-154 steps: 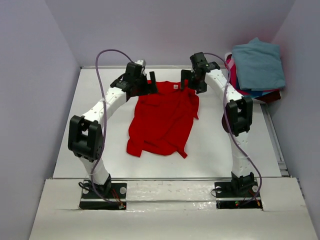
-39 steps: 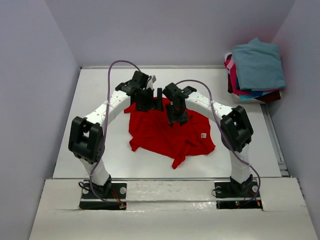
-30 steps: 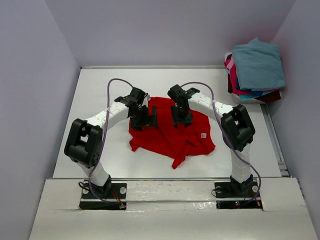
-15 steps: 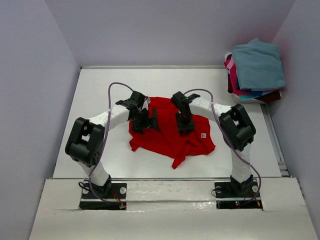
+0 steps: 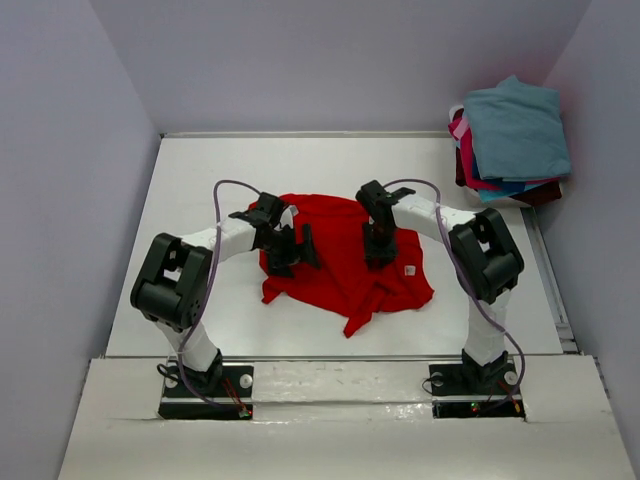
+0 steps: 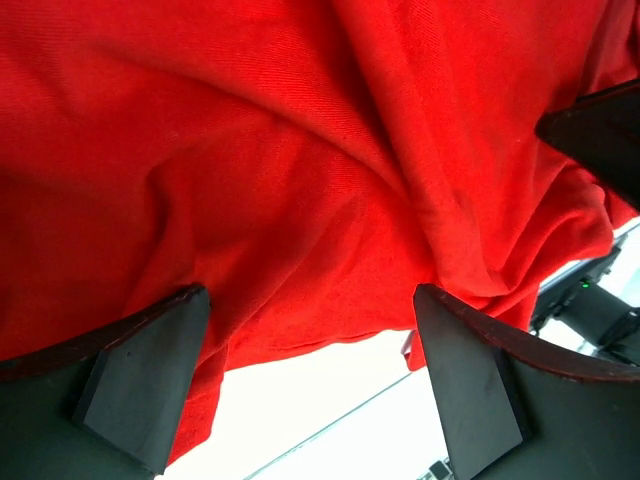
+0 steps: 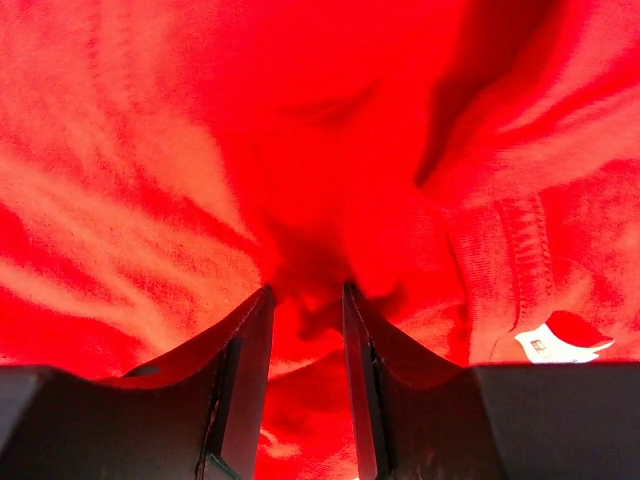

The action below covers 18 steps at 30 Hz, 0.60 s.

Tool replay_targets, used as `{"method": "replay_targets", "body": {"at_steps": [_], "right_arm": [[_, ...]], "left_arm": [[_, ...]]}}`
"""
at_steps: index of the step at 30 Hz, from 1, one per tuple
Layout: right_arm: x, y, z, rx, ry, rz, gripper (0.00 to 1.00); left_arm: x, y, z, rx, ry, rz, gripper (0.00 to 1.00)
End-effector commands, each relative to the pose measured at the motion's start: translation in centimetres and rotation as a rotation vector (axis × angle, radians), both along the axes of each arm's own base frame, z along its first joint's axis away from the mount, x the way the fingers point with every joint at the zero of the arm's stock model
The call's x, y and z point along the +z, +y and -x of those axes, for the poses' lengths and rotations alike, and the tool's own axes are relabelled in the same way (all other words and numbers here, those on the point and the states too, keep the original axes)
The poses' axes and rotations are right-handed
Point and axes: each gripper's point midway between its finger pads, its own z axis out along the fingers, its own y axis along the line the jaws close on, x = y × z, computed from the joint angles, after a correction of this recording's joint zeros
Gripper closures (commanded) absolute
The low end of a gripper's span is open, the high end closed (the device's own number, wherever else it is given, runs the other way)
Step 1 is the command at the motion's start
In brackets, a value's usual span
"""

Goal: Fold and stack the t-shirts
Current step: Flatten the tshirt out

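A bright red t-shirt [image 5: 345,275] lies crumpled in the middle of the white table [image 5: 200,170]. My left gripper [image 5: 293,250] hovers low over its left part, open wide. In the left wrist view the left gripper [image 6: 310,300] has red cloth [image 6: 300,150] spanning the gap between its fingers, and the shirt's hem meets bare table [image 6: 300,420] below. My right gripper [image 5: 378,248] is pressed into the shirt's right-centre. The right wrist view shows the right gripper [image 7: 307,295] shut narrowly on a bunched pinch of red cloth [image 7: 150,200].
A stack of folded t-shirts [image 5: 515,130], teal-blue on top with pink, blue and maroon layers under it, sits at the back right corner. A white label [image 5: 408,270] shows on the red shirt's right side, also in the right wrist view [image 7: 555,340]. Walls enclose the table.
Both arms have come down and nearer over the red shirt. The right gripper's jaws have narrowed onto a fold of cloth. The left gripper has stayed open.
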Motion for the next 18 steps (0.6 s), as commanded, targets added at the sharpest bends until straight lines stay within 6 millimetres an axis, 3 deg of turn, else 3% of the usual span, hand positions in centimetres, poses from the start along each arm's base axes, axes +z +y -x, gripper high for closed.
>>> {"method": "replay_targets", "body": {"at_steps": [1,5,10,18], "right_arm": [[-1.5,-3.2,-0.4,-0.071,-0.004,0.044,0.60],[-1.8,-5.6,-0.6,-0.112,0.003,0.058,0.61],[-1.8,-6.9,-0.8,-0.132,0.002,0.059,0.61],[-2.4,-7.6,-0.7,-0.124,0.011,0.077,0.61]], "left_arm": [[-1.6,2.5,1.2,0.046,0.052,-0.050,0.01],[-1.4,4.6,1.1,0.101,0.052,-0.062,0.01],[-1.0,6.6,0.8,0.151,0.045,-0.076,0.01],[-1.3,8.9,1.8,0.179,0.060,-0.109,0.01]]}}
